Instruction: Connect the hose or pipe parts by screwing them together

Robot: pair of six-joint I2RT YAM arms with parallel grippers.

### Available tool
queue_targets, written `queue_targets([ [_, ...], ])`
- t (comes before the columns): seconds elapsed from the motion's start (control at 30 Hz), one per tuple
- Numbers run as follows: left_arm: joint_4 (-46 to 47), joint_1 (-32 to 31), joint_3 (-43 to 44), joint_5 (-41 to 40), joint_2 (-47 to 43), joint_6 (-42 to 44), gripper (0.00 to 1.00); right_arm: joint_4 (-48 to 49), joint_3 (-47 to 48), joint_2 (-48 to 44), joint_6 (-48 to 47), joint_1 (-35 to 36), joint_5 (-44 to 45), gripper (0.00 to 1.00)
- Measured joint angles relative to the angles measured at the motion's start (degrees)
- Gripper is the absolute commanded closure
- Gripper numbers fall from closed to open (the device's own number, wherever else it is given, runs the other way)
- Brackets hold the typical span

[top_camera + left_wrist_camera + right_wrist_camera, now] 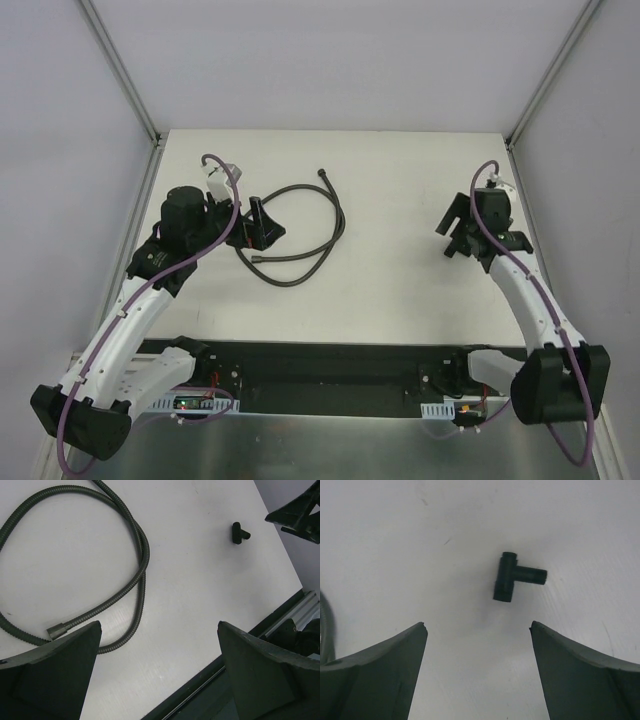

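Left wrist view: left gripper [157,630] has its jaws spread wide with nothing between them. The hose [142,560] lies flat on the table [200,605] in a loose loop ahead of the gripper, off toward its left finger. One end fitting [59,629] sits just ahead of that left fingertip, but they don't touch. The rest of the hose runs out of frame.

Right wrist view: right gripper [477,625] is also wide open and empty. The T-fitting [512,577] lies on the table just ahead of the jaws, slightly toward the right finger, with its side branch pointing that way too. It's too blurred to confirm threads.

Top view: both grippers are over the table and well apart. The T-fitting is hidden under the right one there.

Step, as I read it: pre-grasp on both sides, with nothing lifted or joined yet.

Next move calls for:
- Left: shift toward its left-finger side and drop so the end fitting is centred between the jaws, then close on the hose just behind the fitting.
- Right: advance and drop, then close across the T's main body, leaving the branch exposed.
- Then bring the ends together, line up the axes and rotate.
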Motion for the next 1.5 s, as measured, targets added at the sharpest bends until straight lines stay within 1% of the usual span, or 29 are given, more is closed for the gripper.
queue_targets([
  [0.07, 0.0, 0.0, -0.1, 0.0, -0.1, 0.0, 0.01, -0.2, 1.2, 4.0, 0.0, -4.0, -0.2, 0.21],
  [0.1, 0.0, 0.0, -0.2, 0.0, -0.1, 0.0, 0.01, -0.2, 1.9, 6.0, 0.1, -6.1, -0.6, 0.25],
  [0.27, 0.0, 0.0, -0.4, 0.0, -0.1, -0.1, 0.01, -0.4, 5.2, 15.8, -1.4, -14.0, -5.0, 0.26],
  [0.33, 0.0, 0.0, -0.4, 0.1, -0.1, -0.1, 0.01, -0.7, 7.5, 20.2, -3.3, -15.3, -6.8, 0.25],
  [0.47, 0.0, 0.0, -0.5, 0.1, 0.0, -0.1, 0.01, -2.3, 14.3, 30.1, -8.3, -15.6, -10.6, 0.27],
  [0.57, 0.0, 0.0, -0.5, 0.1, 0.2, -0.2, 0.01, -3.5, 18.0, 35.2, -10.8, -15.6, -12.8, 0.28],
  [0.63, 0.0, 0.0, -0.5, 0.1, 0.2, -0.3, 0.02, -4.2, 19.3, 37.4, -12.1, -15.6, -14.0, 0.31],
  [0.83, 0.0, 0.0, -0.5, 0.2, 0.2, -0.8, 0.02, -6.1, 19.9, 40.4, -13.7, -15.6, -16.7, 0.45],
  [0.87, 0.0, 0.0, -0.5, 0.2, 0.2, -0.8, 0.02, -6.2, 19.9, 40.7, -13.9, -15.6, -17.0, 0.5],
  [0.93, 0.0, 0.0, -0.5, 0.2, 0.3, -0.9, 0.02, -6.2, 19.9, 41.0, -13.9, -15.5, -17.4, 0.55],
  [0.97, 0.1, 0.0, -0.5, 0.2, 0.4, -0.9, 0.02, -6.2, 19.9, 41.0, -14.0, -15.4, -17.6, 0.63],
  [1.0, 0.1, 0.0, -0.5, 0.3, 0.6, -0.9, 0.02, -6.2, 19.9, 41.1, -13.9, -15.3, -17.7, 0.66],
  [1.07, 0.1, 0.0, -0.5, 0.5, 0.8, -1.0, 0.02, -6.2, 19.8, 41.1, -13.9, -14.7, -18.3, 0.75],
  [1.17, 0.1, 0.0, -0.5, 0.5, 0.9, -1.0, 0.02, -5.6, 19.2, 41.0, -12.8, -12.7, -20.1, 0.78],
  [1.27, 0.2, 0.0, -0.5, 0.4, 0.9, -1.0, 0.03, -3.4, 17.2, 39.9, -10.0, -8.6, -22.8, 0.79],
  [1.5, 0.4, 0.0, -0.5, 0.0, 1.1, -1.0, 0.03, 4.9, 11.4, 37.7, -0.1, 5.4, -28.5, 0.79],
])
